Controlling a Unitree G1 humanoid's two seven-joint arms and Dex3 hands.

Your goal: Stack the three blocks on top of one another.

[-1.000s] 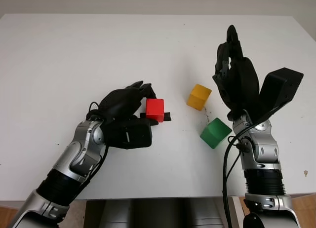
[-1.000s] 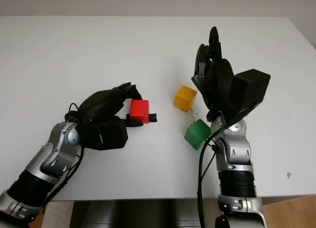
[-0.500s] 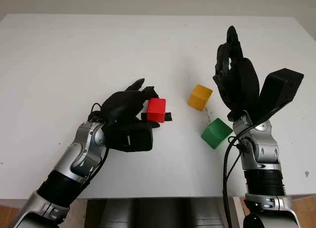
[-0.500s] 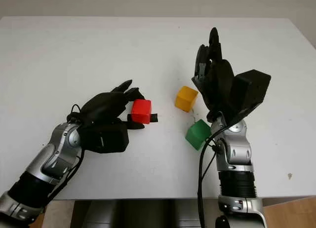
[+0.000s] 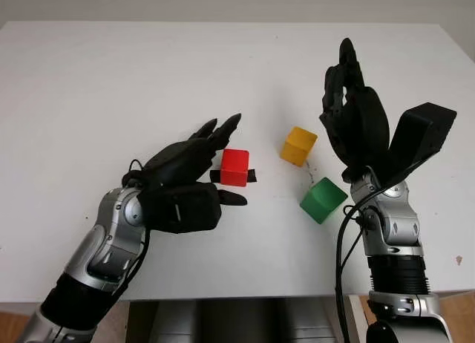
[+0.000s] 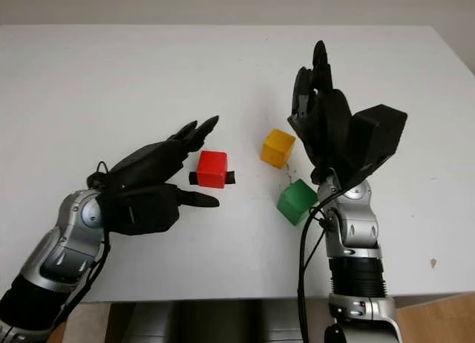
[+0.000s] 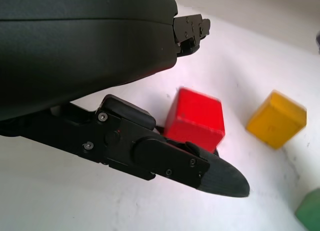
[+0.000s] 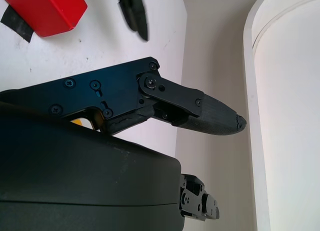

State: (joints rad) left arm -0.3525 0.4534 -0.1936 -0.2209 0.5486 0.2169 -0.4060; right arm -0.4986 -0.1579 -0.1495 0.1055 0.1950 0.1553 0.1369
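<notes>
I see the red block (image 5: 234, 167) on the table (image 5: 111, 83), just off my left hand (image 5: 189, 176) at its 3 o'clock; the hand is open and holds nothing, its fingertips (image 5: 231, 122) just past the block. A black strip (image 5: 251, 175) pokes out under the block, mostly hidden. The yellow block (image 5: 299, 145) sits at 3 o'clock from red, and the green block (image 5: 323, 200) at 5 o'clock from yellow. My right hand (image 5: 355, 113) is raised beside them, open.

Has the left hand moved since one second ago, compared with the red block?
Yes. The left hand has opened and drawn back from the red block, toward the table's near edge; the block sits on its black tape mark.
</notes>
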